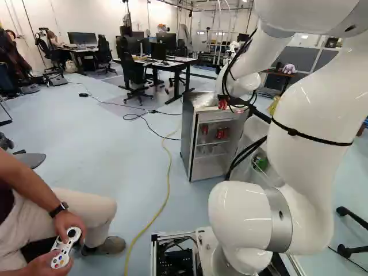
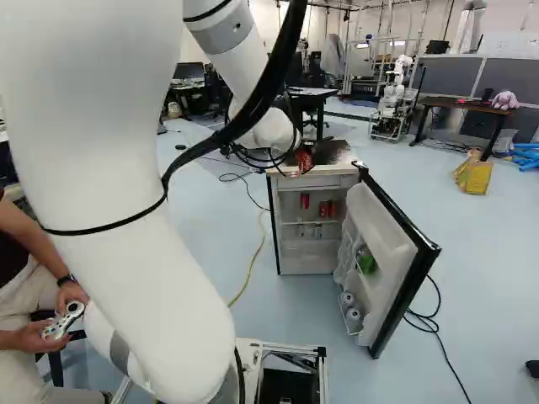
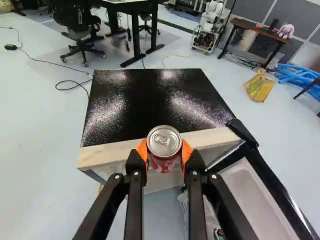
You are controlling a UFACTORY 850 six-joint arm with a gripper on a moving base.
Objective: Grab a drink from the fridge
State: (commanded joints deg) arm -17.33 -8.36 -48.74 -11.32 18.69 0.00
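- One red can [image 3: 164, 145] is pinched between both fingers of the gripper [image 2: 298, 167], one of the two orange pads [image 3: 142, 150] on each side of it. It is upright in the wrist view, lid towards the camera, at the front edge of the fridge top [image 3: 155, 105]; whether it touches that edge I cannot tell.
- The wrist view alone shows the can's silver lid and pull tab; the base views give only a bit of its red side.
- One fridge [image 1: 190, 138], its one door [image 2: 389, 252] open. The wrist view shows the glossy black top whole, with a pale strip along its front; both base views show the shelves inside.
- Three red cans [image 2: 305, 200] stand on the upper shelf: one apart, two close together. Below are pale cans [image 2: 317, 230], too small to count surely.
- In the door rack is one green item [image 2: 366, 262], and lower down two cans [image 2: 353, 316], ends showing. The right base view shows that lower pair; in the left base view the arm hides that part.
- Beyond the fridge: one yellow bag [image 3: 260, 87], one brown desk [image 3: 257, 32] and another robot [image 3: 209, 25]. The right base view shows that robot nearly whole, the wrist view only its lower part.
- One yellow cable [image 1: 167, 195] runs along the floor.
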